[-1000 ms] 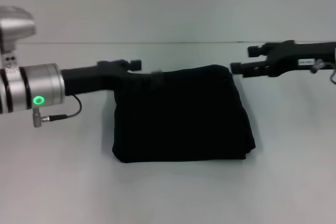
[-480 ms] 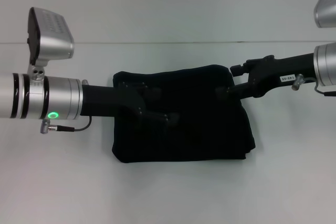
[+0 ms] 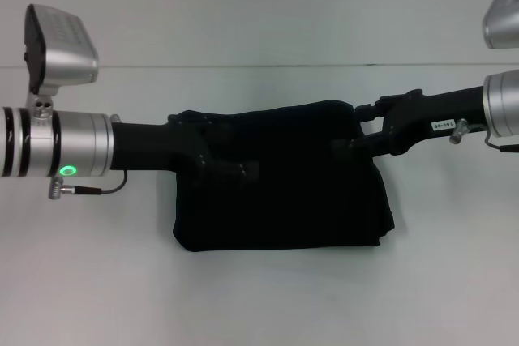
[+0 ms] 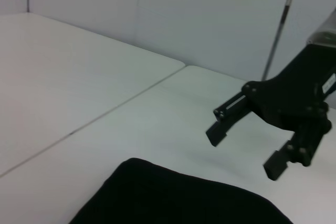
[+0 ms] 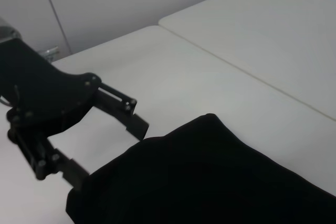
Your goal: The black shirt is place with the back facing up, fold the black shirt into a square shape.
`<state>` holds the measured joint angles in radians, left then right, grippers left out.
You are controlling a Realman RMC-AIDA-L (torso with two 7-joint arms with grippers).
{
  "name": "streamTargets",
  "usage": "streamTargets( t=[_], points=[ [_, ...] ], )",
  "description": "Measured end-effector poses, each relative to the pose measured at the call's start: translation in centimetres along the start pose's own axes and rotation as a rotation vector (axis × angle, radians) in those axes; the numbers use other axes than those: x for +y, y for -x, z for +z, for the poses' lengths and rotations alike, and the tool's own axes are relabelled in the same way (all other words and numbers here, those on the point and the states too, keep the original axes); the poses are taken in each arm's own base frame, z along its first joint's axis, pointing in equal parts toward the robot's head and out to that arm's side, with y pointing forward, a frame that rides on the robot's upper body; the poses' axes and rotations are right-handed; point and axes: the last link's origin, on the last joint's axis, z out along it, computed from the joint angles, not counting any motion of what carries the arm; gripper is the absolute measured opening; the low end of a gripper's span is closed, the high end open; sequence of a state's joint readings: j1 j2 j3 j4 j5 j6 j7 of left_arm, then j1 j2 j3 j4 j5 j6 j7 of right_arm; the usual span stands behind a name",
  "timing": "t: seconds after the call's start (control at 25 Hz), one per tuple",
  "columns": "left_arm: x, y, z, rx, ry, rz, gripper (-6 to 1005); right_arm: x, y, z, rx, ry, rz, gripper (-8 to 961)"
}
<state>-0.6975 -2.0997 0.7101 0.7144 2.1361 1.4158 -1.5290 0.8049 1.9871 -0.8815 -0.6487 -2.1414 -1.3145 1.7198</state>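
The black shirt lies folded into a rough rectangle in the middle of the white table in the head view. My left gripper reaches in from the left and hovers open over the shirt's upper left part. My right gripper reaches in from the right at the shirt's upper right corner, open. The left wrist view shows the right gripper open above the table beyond the shirt. The right wrist view shows the left gripper open at the edge of the shirt.
The white table has a seam between two panels, which also shows in the right wrist view. A pale wall stands behind the table's far edge. Bare table lies in front of and beside the shirt.
Both arms have rotated their wrists and moved slightly, staying near the shirt's upper corners. In the last half second the left gripper has drawn back slightly to the left.
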Motion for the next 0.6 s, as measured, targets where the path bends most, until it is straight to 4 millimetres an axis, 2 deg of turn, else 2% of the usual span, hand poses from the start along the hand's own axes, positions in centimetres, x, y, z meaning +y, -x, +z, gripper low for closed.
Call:
streamTargets(
  t=[0.6],
  points=[
    [-0.5,0.29,-0.64,-0.023,-0.025,-0.004,915,0.35,0.67,0.68,0.014,0.012,-0.022,907]
  ],
)
